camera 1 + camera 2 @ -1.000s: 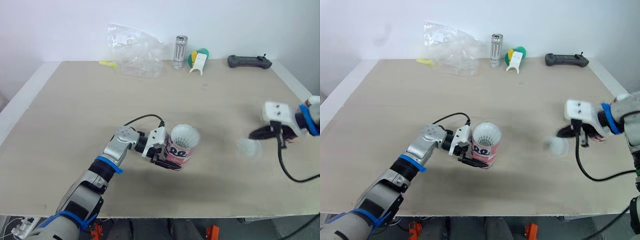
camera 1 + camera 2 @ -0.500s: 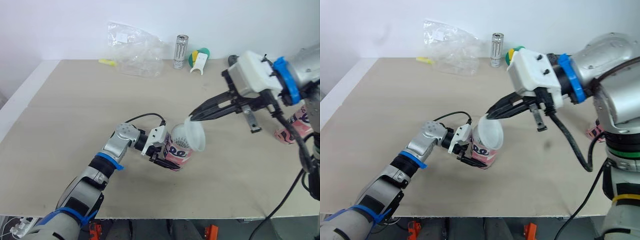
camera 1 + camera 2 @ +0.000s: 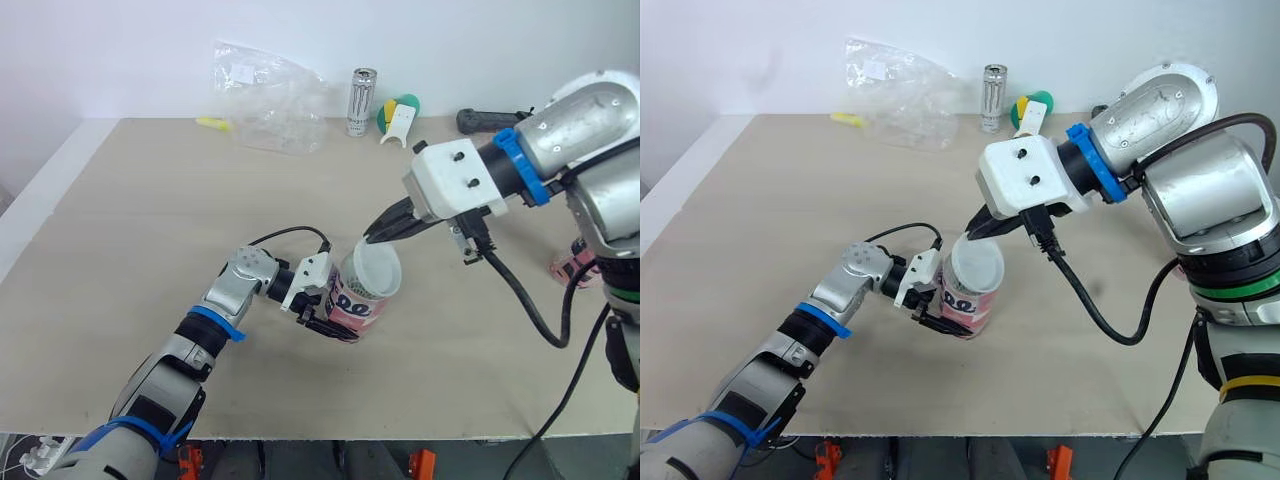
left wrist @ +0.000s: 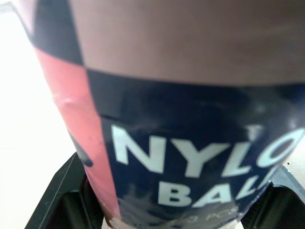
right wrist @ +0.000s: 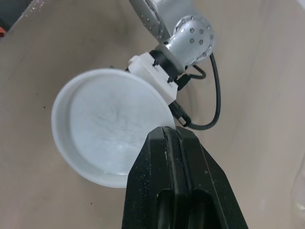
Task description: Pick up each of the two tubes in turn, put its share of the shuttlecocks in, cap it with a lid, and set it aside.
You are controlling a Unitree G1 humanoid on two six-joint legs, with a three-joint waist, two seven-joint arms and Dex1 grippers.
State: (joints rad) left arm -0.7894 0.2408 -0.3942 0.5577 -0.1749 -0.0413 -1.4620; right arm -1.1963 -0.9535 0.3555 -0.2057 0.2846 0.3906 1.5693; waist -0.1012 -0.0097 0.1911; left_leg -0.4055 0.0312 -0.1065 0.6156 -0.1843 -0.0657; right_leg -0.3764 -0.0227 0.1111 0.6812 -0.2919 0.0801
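Left hand [image 3: 330,318] is clamping the shuttlecock tube [image 3: 358,308]; right hand [image 3: 375,237] is pinching the lid [image 3: 378,272], which needs level centring before pressing.

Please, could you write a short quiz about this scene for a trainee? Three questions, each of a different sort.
1. True or false: the left gripper is shut on the tube.
2. The right gripper pinches: A) the can, B) the lid, C) the bag.
3. Fill in: the lid is held over the tube's ____.
Key: 1 true; 2 B; 3 mouth.
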